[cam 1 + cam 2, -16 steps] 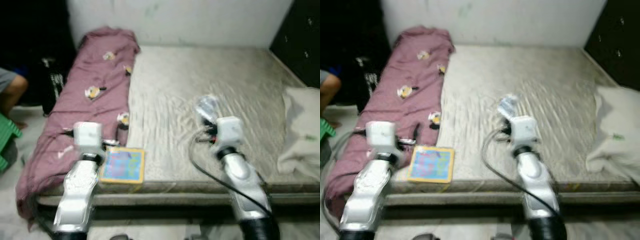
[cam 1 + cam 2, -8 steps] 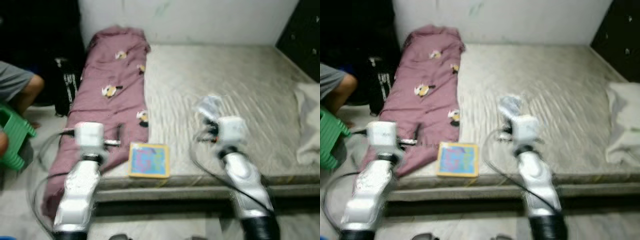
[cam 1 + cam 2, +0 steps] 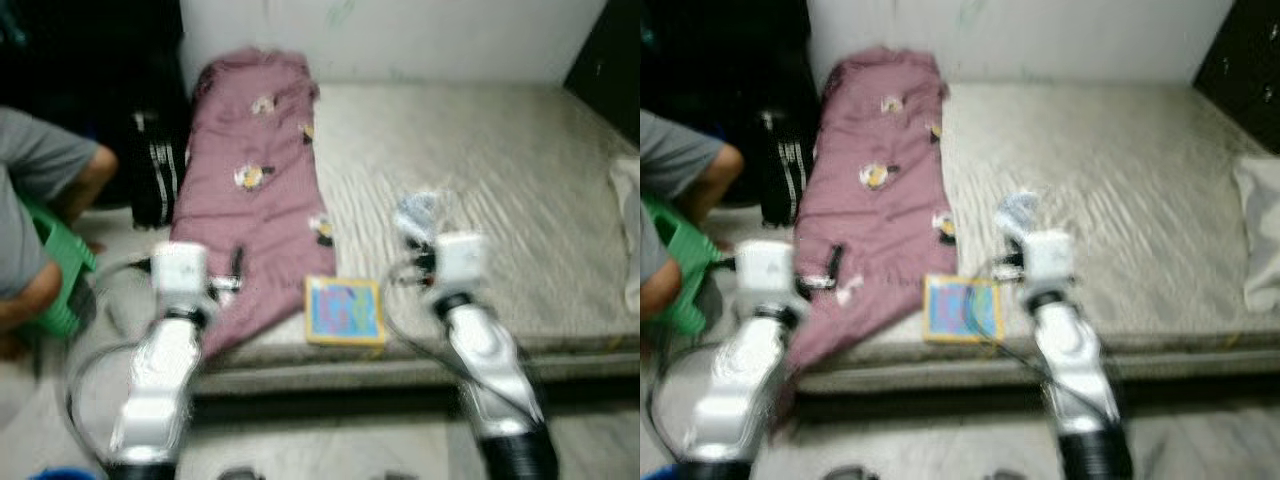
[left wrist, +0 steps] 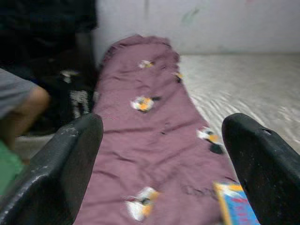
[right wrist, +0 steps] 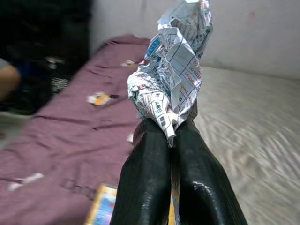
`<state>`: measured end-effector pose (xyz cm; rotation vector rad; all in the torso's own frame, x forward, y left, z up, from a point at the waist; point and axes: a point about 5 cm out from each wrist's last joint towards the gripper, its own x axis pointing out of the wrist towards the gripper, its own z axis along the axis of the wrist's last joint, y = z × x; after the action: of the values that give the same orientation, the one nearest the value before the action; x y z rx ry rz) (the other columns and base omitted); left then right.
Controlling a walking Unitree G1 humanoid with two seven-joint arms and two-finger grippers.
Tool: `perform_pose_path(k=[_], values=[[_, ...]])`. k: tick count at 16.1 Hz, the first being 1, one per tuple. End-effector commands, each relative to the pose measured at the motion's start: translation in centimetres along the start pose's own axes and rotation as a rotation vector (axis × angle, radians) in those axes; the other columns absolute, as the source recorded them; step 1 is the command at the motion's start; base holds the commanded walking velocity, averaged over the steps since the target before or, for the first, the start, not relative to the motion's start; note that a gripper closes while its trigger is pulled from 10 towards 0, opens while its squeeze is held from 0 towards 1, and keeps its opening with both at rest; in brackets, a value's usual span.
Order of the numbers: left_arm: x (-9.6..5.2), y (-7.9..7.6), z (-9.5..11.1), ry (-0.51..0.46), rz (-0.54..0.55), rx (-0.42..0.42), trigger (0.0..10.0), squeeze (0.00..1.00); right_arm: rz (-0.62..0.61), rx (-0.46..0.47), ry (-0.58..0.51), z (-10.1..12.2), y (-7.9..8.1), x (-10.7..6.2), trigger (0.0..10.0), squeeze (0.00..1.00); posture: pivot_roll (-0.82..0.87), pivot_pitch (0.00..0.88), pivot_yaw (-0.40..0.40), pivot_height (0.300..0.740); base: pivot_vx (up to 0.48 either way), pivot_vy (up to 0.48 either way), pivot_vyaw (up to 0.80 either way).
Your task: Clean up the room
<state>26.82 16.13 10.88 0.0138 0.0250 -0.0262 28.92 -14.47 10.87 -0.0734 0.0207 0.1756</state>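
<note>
We hold both arms out over the near edge of the bed point(image 3: 560, 230). Our right gripper point(image 5: 169, 140) has its 2 fingers pressed together on a crumpled printed wrapper point(image 5: 171, 70), which sticks up above the fingertips; in the head views it sits over the grey mattress, right of centre. Our left gripper point(image 4: 161, 154) has its 2 fingers spread wide with nothing between them, and it hovers over the low end of the maroon blanket point(image 3: 255, 200).

Between the 2 arms, a colourful square book point(image 3: 345, 311) lies flat at the mattress edge, just beside the blanket's hem. The blanket, printed with small cartoon figures, runs along the bed's left side up to the wall point(image 3: 400, 35).

At far left, off the bed, a person's knee and grey shorts point(image 3: 40, 190) show beside a green stool point(image 3: 55, 285), with a dark bag point(image 3: 155, 180) against the blanket's side. A white pillow point(image 3: 1262, 230) lies at the right edge. The head views are blurred.
</note>
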Motion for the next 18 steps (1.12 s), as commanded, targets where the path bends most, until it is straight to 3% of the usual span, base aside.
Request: perform_pose_path(k=[1, 3, 7, 18], values=[[0.16, -0.78, 0.19, -0.008, -0.022, -0.006, 10.0, 0.00, -0.022, -0.004, -0.016, 0.36, -0.90, -0.14, 10.0, 0.00, 0.00, 0.000, 0.001, 0.740, 0.000, 0.480, 0.00], [0.20, -0.66, 0.27, -0.011, -0.015, -0.003, 10.0, 0.00, -0.023, -0.013, -0.018, 0.41, -0.99, -0.09, 10.0, 0.00, -0.01, 0.000, 0.005, 0.740, 0.000, 0.480, 0.00], [0.39, -0.51, 0.66, -0.035, 0.002, 0.016, 10.0, 0.00, -0.023, -0.032, -0.021, 0.48, -1.08, 0.01, 10.0, 0.00, -0.01, 0.000, 0.004, 0.740, 0.000, 0.000, 0.10], [0.49, -0.51, 0.88, -0.046, 0.005, 0.010, 10.0, 0.00, -0.018, -0.069, -0.001, -0.03, -0.79, 0.17, 10.0, 0.00, 0.00, 0.000, 0.001, 0.740, 0.000, 0.000, 0.79]])
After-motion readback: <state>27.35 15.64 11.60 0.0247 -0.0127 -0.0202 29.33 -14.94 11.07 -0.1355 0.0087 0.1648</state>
